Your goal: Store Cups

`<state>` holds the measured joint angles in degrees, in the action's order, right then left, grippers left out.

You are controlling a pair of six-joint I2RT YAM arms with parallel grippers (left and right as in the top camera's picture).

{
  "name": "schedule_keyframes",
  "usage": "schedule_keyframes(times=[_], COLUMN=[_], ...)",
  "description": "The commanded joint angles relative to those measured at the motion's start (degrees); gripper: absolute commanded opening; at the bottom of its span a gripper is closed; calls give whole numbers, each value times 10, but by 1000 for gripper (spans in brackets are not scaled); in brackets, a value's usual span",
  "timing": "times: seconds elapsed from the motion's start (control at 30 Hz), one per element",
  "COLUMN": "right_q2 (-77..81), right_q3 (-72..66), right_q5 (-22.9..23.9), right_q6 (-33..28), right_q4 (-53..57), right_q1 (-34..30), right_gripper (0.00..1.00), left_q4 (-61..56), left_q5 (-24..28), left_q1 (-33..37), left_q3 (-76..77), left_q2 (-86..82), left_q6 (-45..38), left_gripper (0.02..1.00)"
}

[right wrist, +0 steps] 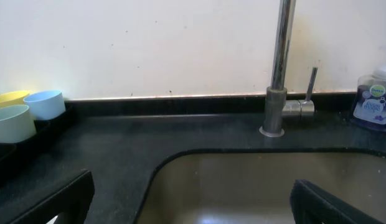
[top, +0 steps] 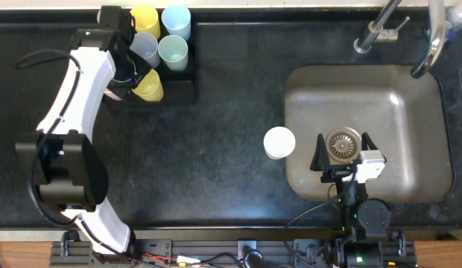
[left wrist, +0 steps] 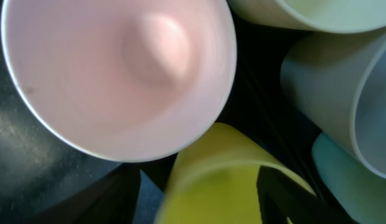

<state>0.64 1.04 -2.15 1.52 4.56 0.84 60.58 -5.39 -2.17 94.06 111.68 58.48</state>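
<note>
A black tray (top: 180,94) at the counter's back left holds several cups: yellow (top: 144,18), light blue (top: 176,20), grey-blue (top: 145,47) and teal (top: 173,52). My left gripper (top: 133,74) is at the tray's front row, opening at a tilted yellow cup (top: 150,85). In the left wrist view this yellow cup (left wrist: 221,180) sits between my fingers, beside a pink cup (left wrist: 118,68) seen from close up. A white cup (top: 279,142) stands upside down on the counter by the sink's left rim. My right gripper (top: 343,151) hangs open over the sink (top: 410,97), holding nothing.
The faucet (top: 380,26) and its lever stand behind the sink, with a blue soap bottle (right wrist: 373,102) to its right. The dark counter (top: 216,171) stretches between the tray and the sink. A wall runs along the back.
</note>
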Motion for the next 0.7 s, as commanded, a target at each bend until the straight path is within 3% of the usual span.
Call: schedule_keyframes(times=[0.03,0.07,0.47,0.7], right_q2=[-4,-4,-4,-4], right_q3=[-8,-8,-8,-8], right_q5=[-3,-3,-3,-3], right_q6=[2,2,2,2], right_q4=[-3,-3,-3,-3], right_q1=[3,3,3,3], right_gripper=[998,996,998,998], left_q4=[3,4,36,138], left_q5=[-11,-11,-11,1], left_q1=[-1,-1,-1,-17], left_q3=[1,1,1,1], left_q2=[9,9,-113,-280], left_q6=[3,3,-1,-1], left_gripper=[899,998,998,998])
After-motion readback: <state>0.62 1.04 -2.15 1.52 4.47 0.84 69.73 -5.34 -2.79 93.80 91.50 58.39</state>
